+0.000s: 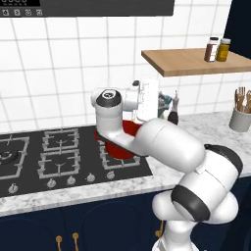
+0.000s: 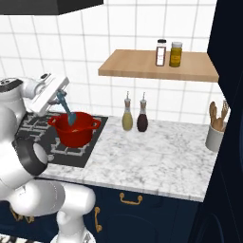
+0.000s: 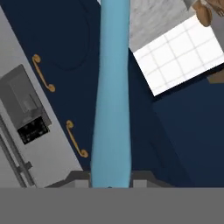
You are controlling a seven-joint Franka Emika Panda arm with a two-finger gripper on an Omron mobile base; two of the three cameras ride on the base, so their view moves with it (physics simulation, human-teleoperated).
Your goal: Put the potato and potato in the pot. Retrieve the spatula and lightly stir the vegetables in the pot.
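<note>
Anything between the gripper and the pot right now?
Just the spatula: in the right base view it slants down from the shut gripper into the red pot.

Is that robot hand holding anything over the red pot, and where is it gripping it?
Yes: the gripper is shut on the spatula, holding its light-blue handle at the top end; the lower end dips into the pot.
</note>
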